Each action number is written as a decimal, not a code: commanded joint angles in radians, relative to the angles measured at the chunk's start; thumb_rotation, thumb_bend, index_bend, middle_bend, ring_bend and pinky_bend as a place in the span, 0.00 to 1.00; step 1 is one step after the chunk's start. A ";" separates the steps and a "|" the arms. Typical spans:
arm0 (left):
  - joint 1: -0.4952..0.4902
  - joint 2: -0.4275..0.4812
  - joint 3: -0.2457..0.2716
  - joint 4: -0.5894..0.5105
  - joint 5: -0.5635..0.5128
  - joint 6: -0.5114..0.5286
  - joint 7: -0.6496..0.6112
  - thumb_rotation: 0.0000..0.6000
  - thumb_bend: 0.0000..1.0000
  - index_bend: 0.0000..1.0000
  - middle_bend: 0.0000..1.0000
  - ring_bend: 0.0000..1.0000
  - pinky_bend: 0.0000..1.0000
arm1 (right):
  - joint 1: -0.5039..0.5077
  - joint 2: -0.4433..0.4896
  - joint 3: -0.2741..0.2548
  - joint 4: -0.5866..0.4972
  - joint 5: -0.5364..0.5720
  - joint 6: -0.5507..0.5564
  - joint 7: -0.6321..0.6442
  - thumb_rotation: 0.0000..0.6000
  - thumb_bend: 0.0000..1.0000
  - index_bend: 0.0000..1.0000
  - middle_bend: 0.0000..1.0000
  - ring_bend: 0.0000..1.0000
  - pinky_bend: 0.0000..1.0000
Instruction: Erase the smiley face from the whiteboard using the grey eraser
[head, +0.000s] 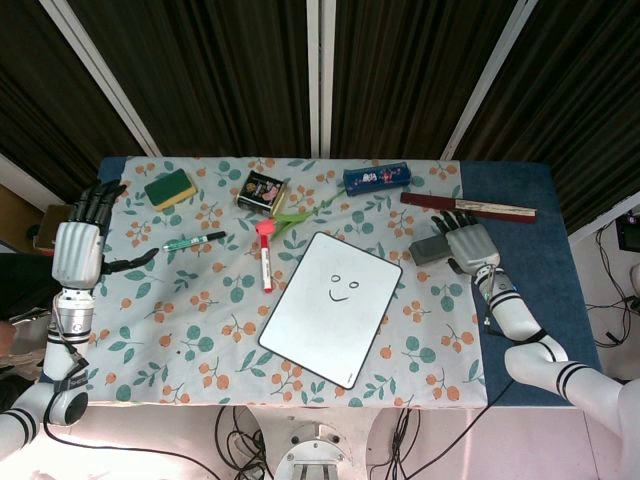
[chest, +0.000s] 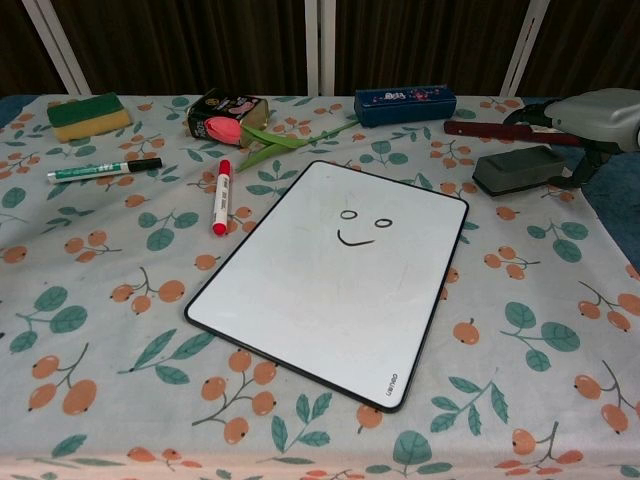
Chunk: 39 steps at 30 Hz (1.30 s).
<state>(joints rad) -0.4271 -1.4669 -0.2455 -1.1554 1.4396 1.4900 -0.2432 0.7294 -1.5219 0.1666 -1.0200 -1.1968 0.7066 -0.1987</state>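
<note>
The whiteboard (head: 333, 307) (chest: 330, 275) lies tilted in the middle of the flowered cloth, with a small black smiley face (head: 339, 287) (chest: 362, 227) drawn near its far end. The grey eraser (head: 431, 249) (chest: 517, 169) lies to the right of the board. My right hand (head: 468, 245) (chest: 588, 118) hovers open just right of the eraser, fingers spread, holding nothing. My left hand (head: 78, 250) stays open at the table's left edge, far from the board, and shows only in the head view.
A red marker (head: 265, 262), a green pen (head: 193, 241), a green-and-yellow sponge (head: 170, 188), a dark tin (head: 262, 191), a blue pencil case (head: 376, 178) and a dark red ruler (head: 466, 206) lie around the board. A tulip (head: 290, 218) lies by the tin.
</note>
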 joint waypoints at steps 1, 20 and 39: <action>-0.001 -0.002 0.002 0.001 0.003 0.000 0.002 0.43 0.01 0.13 0.12 0.05 0.19 | 0.012 -0.016 -0.004 0.019 -0.006 -0.012 0.013 1.00 0.28 0.00 0.08 0.00 0.06; 0.007 0.010 0.020 0.011 0.008 -0.009 -0.007 0.44 0.01 0.13 0.12 0.06 0.19 | 0.029 -0.075 -0.037 0.103 -0.099 0.027 0.120 1.00 0.32 0.28 0.28 0.18 0.23; 0.010 0.000 0.033 0.026 0.011 -0.019 -0.015 0.44 0.01 0.13 0.12 0.05 0.19 | 0.011 -0.088 -0.060 0.112 -0.220 0.188 0.229 1.00 0.36 0.63 0.50 0.37 0.45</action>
<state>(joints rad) -0.4171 -1.4663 -0.2121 -1.1296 1.4502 1.4709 -0.2587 0.7440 -1.6087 0.1070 -0.9010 -1.3993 0.8691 0.0124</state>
